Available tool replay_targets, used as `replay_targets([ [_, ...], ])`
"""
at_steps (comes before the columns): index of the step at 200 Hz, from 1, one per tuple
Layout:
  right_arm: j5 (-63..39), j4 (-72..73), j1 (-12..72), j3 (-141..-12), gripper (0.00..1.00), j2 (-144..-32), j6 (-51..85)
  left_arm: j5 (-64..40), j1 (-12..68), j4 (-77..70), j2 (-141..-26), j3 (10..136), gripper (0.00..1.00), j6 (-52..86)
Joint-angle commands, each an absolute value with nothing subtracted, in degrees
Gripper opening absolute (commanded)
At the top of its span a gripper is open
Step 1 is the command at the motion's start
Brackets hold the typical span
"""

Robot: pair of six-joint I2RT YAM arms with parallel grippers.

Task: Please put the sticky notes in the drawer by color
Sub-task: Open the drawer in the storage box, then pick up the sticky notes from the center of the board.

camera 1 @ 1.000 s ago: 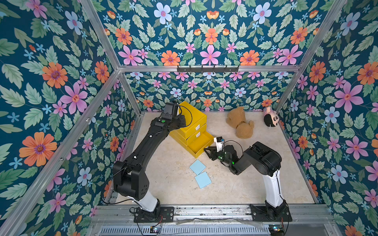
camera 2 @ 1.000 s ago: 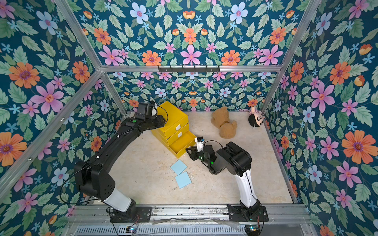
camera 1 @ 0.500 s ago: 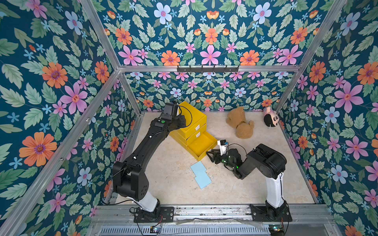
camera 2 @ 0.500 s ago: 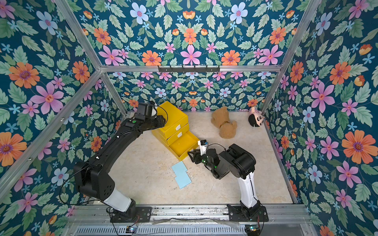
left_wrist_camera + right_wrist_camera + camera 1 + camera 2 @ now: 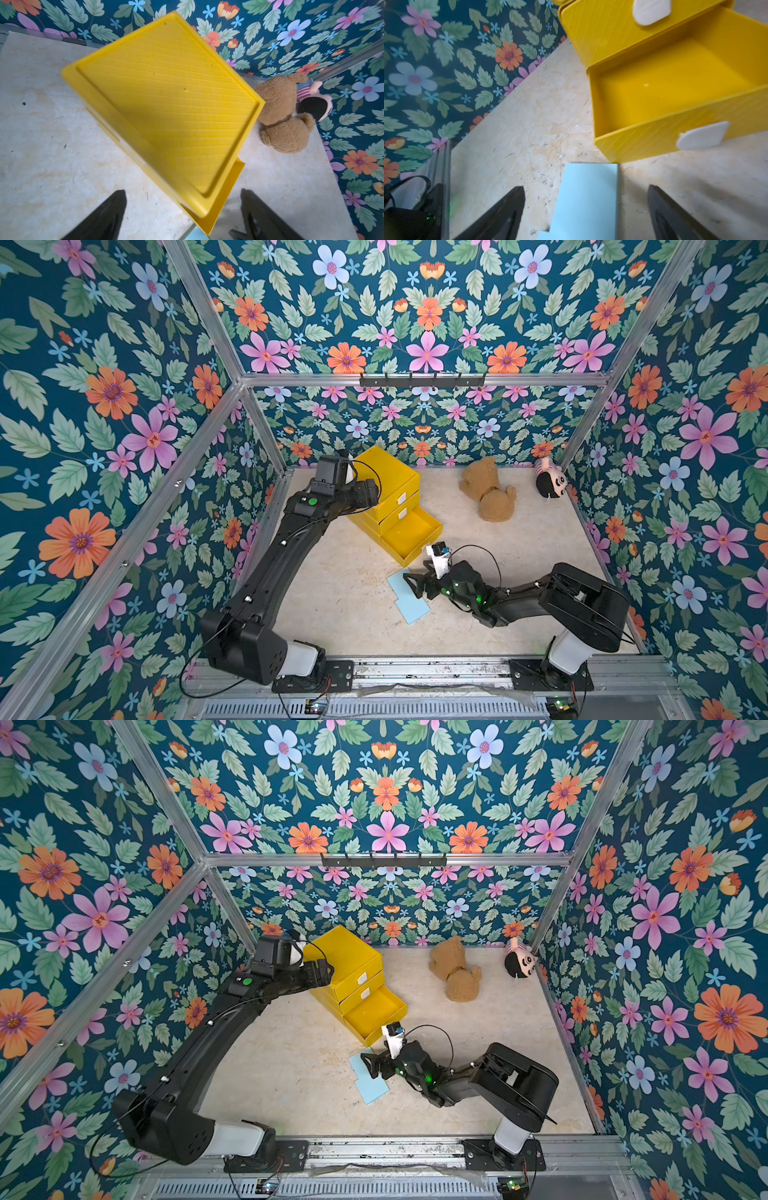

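Left wrist view looks down on the ribbed top of the yellow cabinet [image 5: 166,99]. The left hand [image 5: 182,192] is spread wide above the cabinet's near corner and grips nothing. Further right, in both top views, the two upper drawers are shut and the bottom drawer [image 5: 411,531] is pulled out; the right wrist view shows it empty. Just in front of it on the bench [image 5: 332,605] lie the two blue notes [image 5: 409,608], overlapping. The right hand [image 5: 585,188] hovers low over them, fully parted with a finger on either side, holding nothing.

No pink or pale yellow notes are in sight. They are probably already in the shut drawers, though that cannot be checked, so the blue pair looks like the last job.

A second ago the right hand was at the drawer front; it now sits over the notes. The notes lay corner to corner then and overlap now. The left arm has drawn back and its hand has risen a little.
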State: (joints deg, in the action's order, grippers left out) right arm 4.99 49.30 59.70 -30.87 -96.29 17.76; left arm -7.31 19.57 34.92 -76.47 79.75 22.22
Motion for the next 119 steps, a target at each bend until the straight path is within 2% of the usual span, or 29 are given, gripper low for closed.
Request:
replay_targets([
  [1,18.35,32.59,64.64,-35.87,0.99,-97.05,14.84,-4.7,19.6,35.43,-71.3,75.99,0.99,23.39],
  [42,27.68,15.59,68.2,-48.25,0.99,-104.66,21.45,-0.05,19.6,35.57,-59.54,64.43,0.99,26.25],
  [84,29.98,9.36,68.29,-52.82,0.97,-108.03,23.24,3.34,19.6,39.62,-52.59,58.52,1.0,26.79],
  [105,29.17,9.03,68.29,-53.85,0.9,-109.28,23.3,3.39,19.64,40.49,-51.69,57.31,0.99,26.66],
  [119,28.32,8.88,68.28,-54.35,0.89,-110.05,23.04,3.38,19.6,40.61,-51.59,57.12,1.0,26.44],
])
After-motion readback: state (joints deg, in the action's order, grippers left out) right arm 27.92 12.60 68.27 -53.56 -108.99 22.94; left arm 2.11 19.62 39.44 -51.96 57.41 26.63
